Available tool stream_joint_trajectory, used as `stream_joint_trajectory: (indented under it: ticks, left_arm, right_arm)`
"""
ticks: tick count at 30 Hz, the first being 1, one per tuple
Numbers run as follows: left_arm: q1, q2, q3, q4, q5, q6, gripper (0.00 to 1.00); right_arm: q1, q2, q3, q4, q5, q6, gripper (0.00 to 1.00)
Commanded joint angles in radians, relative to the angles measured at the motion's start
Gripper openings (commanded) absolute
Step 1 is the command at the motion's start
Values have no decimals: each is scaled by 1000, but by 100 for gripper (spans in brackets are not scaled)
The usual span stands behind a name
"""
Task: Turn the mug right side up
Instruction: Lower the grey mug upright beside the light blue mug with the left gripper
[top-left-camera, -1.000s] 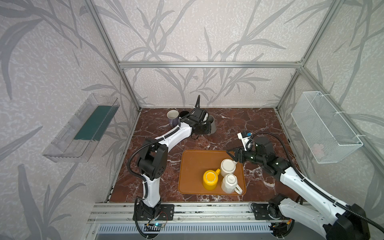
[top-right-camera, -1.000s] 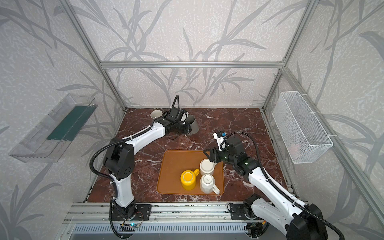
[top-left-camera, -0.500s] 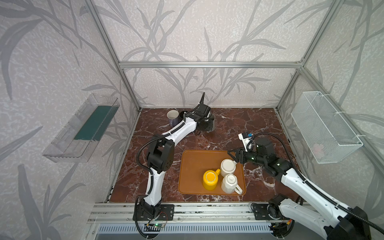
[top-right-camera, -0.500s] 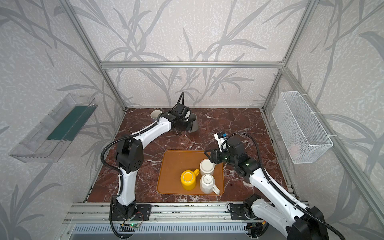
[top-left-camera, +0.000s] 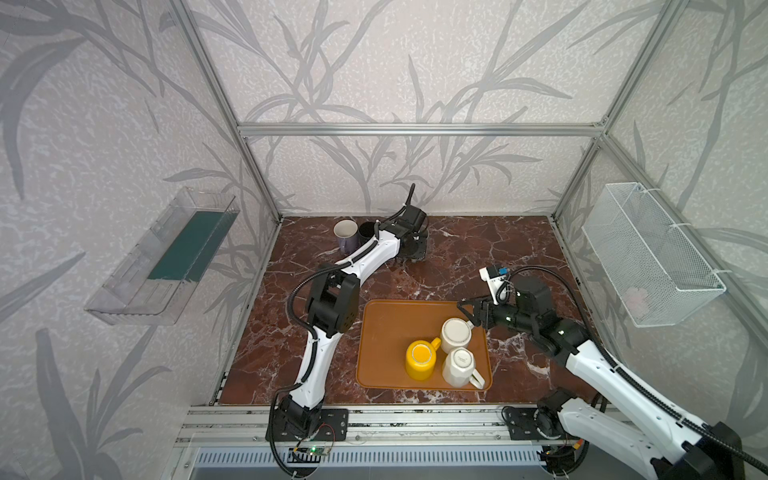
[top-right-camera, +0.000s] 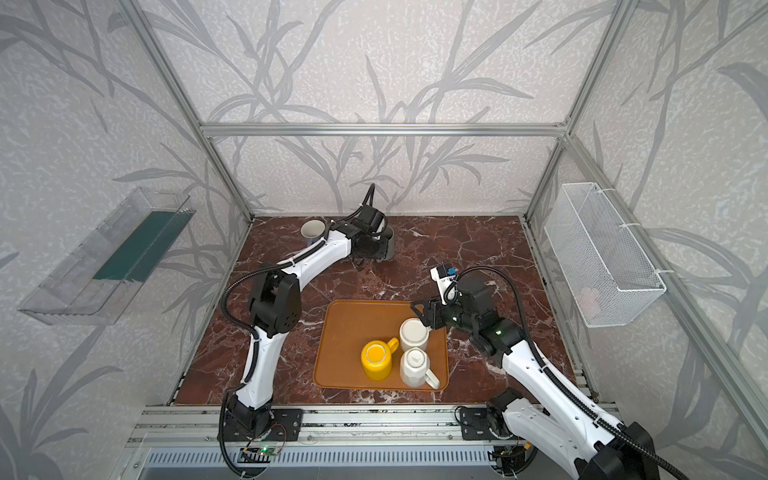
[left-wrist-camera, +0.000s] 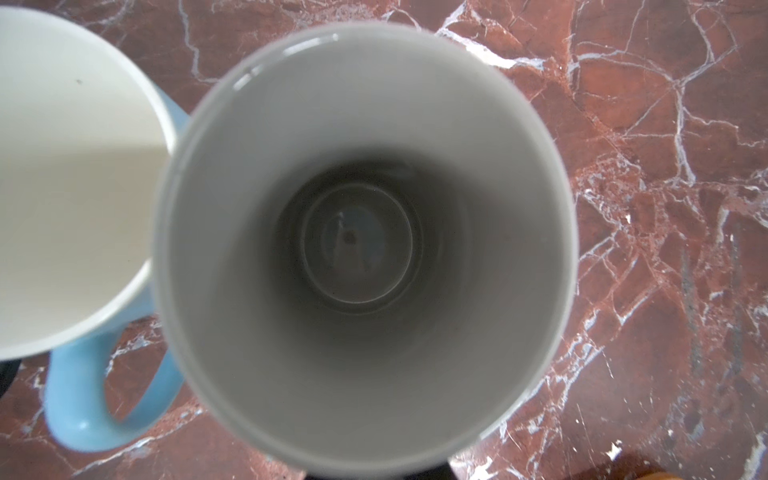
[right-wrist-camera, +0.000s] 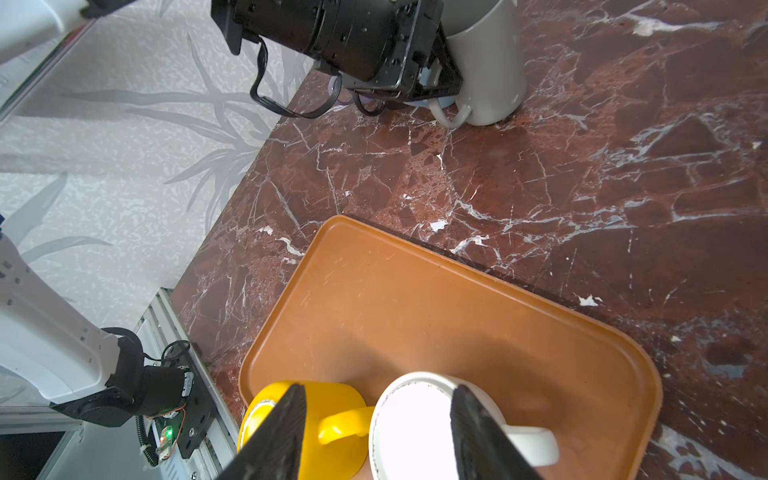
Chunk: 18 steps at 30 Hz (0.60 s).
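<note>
Nearest us, on the tray, a yellow mug, a faceted white mug and a round white mug sit base-up. The right pincer has crept only slightly outward and hovers half open over the tray's right edge, gripping nothing. The real change lies beyond the tray's far edge. There the left arm has stretched out, and the grey mug now stands mouth-up on the counter, just beside a blue mug. The left pincer is clamped tight at the mug's handle side, so we judge the turn done, with only release remaining. Around the tray spreads red-brown veined marble. Leaf-patterned walls close the cell, with a clear bin left of the tray and a wire basket to its right.
</note>
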Motion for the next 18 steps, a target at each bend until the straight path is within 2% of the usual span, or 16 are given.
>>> stream_joint_trajectory:
  ticks: [1, 18]
  left_arm:
    - [-3, -3, 68, 29, -49, 16, 0]
    - [1, 78, 139, 14, -67, -2, 0]
  right_arm:
    - [-2, -22, -17, -12, 4, -3, 56]
    - [0, -45, -20, -31, -5, 5, 56]
